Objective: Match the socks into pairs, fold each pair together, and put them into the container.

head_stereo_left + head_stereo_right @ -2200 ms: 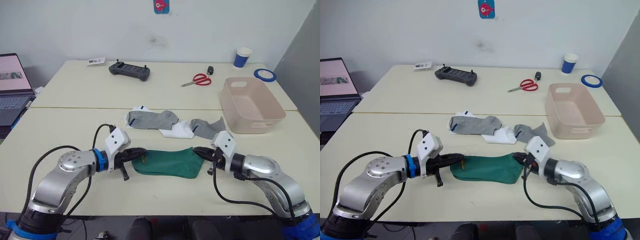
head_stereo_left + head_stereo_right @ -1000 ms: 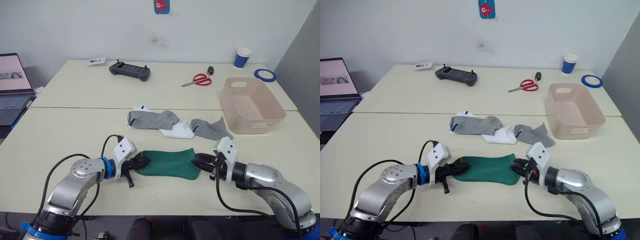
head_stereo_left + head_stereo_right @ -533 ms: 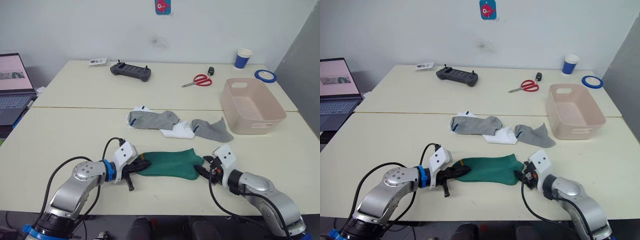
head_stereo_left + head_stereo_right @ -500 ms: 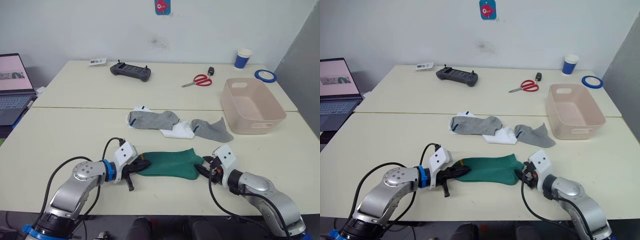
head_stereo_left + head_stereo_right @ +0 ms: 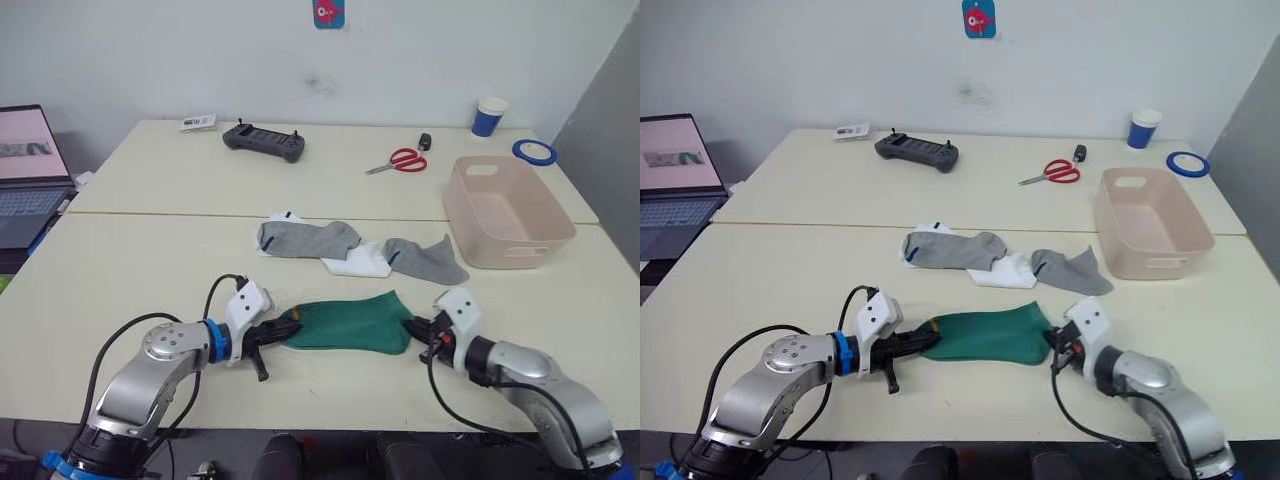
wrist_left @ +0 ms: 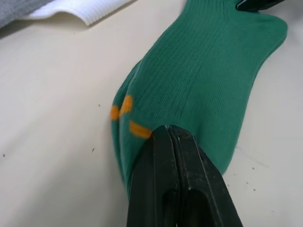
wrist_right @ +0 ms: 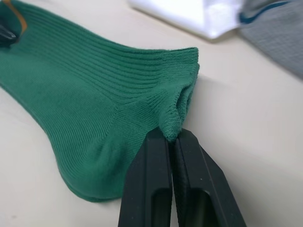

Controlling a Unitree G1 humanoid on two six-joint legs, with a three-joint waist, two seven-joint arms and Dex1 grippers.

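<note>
Currently the green pair (image 5: pixel 350 322) lies flat on the near part of the surface (image 5: pixel 120 270), stretched between both claws. Left claw (image 5: pixel 285 327) is pinched shut on the toe end w/ the orange marks; right claw (image 5: pixel 418 327) is pinched shut on the cuff end, fabric bunched up btwn its fingers. Looks like two green socks stacked as one, tho I can't tell the layers apart for sure.

Progress, as I judge it: early. Green ones matched and gripped, not yet folded. Container (image 5: pixel 510 212) sits far right, nothing in it. Just beyond the green pair lie a grey sock (image 5: pixel 305 238), another grey sock (image 5: pixel 425 259) to its right, and white fabric (image 5: pixel 358 263) btwn them, overlapping in a loose heap – unsorted.

Left to do: fold green, drop it in, then pair + fold grey and white
</note>
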